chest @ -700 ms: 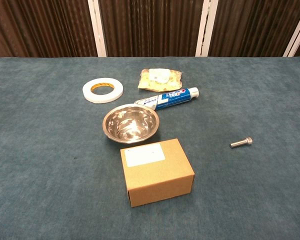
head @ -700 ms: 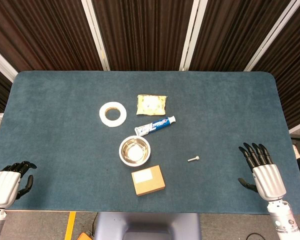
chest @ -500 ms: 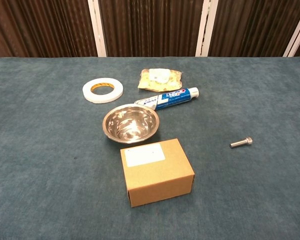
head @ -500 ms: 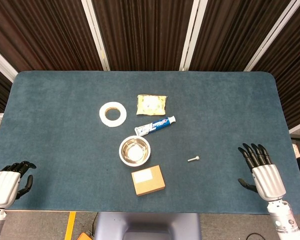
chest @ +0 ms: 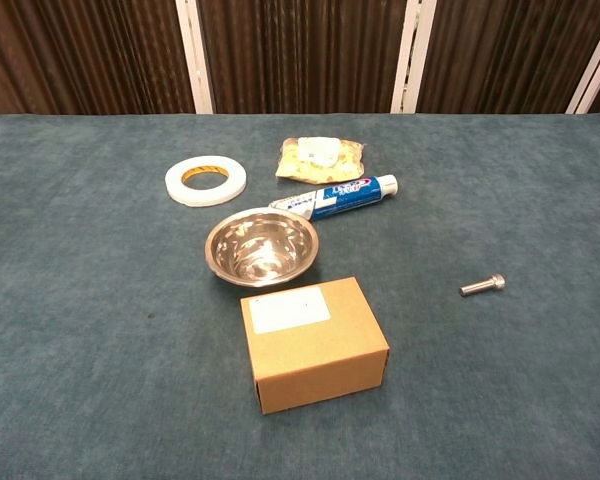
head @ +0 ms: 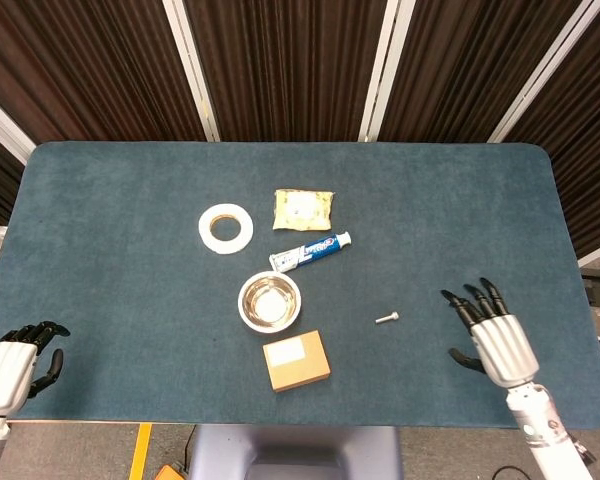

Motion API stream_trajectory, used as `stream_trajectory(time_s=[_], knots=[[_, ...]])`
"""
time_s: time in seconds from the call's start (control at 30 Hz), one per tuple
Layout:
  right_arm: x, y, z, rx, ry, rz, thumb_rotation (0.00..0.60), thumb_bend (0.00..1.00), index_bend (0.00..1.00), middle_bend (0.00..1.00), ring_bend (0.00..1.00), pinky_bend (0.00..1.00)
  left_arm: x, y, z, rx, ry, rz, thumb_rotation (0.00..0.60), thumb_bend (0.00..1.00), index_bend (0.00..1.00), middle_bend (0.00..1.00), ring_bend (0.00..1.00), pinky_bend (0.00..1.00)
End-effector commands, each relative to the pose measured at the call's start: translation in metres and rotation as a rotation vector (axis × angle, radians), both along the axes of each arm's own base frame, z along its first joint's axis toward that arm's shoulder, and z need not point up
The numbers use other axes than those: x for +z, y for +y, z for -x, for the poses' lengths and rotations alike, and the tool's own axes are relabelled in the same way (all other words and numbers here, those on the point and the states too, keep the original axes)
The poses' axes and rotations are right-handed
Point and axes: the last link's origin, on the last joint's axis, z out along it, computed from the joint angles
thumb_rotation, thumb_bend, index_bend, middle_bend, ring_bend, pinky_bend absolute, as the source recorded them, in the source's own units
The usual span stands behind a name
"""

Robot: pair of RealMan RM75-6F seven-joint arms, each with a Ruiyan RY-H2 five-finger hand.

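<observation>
**Right robot hand nearest the bolt: a small, low pick**

The right robot hand [head: 490,335] hovers over the near right part of the table [head: 460,220]. Its fingers are spread and it holds nothing. The thing closest to it is a small metal bolt [head: 386,318], which lies flat on the cloth to the hand's left, apart from it and with bare table between them. The chest view shows the bolt [chest: 482,285] on its side with its head toward the right. It lies well clear of the cardboard box [chest: 313,342] and the steel bowl [chest: 261,247].

The bolt looks thin and round, so it would likely roll if nudged from one side. I judge a pinch across the shaft, thumb against a fingertip, to be the surest grip. The robot hand should come down from above rather than sweep in sideways. The soft cloth should let the fingertips press in a little and get under the metal. The other fingers are best kept lifted so they do not drag on the cloth.

The left robot hand [head: 15,360] sits at the near left edge of the table, fingers curled in on nothing. The tape roll [head: 226,228], the toothpaste tube [head: 311,252] and the yellow packet [head: 303,209] lie farther back, out of the way.
</observation>
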Motion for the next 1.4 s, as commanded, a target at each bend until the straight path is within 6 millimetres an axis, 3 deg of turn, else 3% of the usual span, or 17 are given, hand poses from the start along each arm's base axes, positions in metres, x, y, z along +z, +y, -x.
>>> stream_trajectory(time_s=[0.03,0.23,0.43,0.6,0.97,1.4], knots=[[-0.009,-0.017,-0.030,0.033,0.000,-0.073,0.600,0.22,0.32,0.67,0.52,0.42,0.001,0.000,0.001,0.004,0.000,-0.004,0.600,0.55,0.41,0.39,0.43,0.51],[-0.029,-0.032,-0.051,0.068,0.071,-0.124,0.600,0.27,0.38,0.89,0.75,0.63,0.005,-0.001,0.001,0.006,-0.008,-0.015,0.600,0.55,0.41,0.39,0.43,0.51],[-0.052,-0.043,-0.055,0.046,0.115,-0.171,0.600,0.41,0.48,1.00,0.89,0.78,0.006,-0.001,0.001,0.001,-0.014,-0.016,0.600,0.55,0.41,0.40,0.43,0.51],[-0.068,-0.055,-0.056,0.004,0.187,-0.230,0.600,0.44,0.52,1.00,0.90,0.79,0.006,-0.001,0.001,0.004,-0.016,-0.013,0.600,0.55,0.41,0.40,0.43,0.51],[-0.094,-0.070,-0.054,-0.068,0.274,-0.276,0.600,0.46,0.50,1.00,0.90,0.80,0.006,-0.001,0.001,0.000,-0.018,-0.009,0.600,0.55,0.41,0.40,0.43,0.51],[-0.112,-0.081,-0.054,-0.106,0.274,-0.294,0.600,0.46,0.50,1.00,0.90,0.80,0.007,-0.001,0.001,-0.001,-0.022,-0.009,0.600,0.55,0.41,0.41,0.43,0.51]])
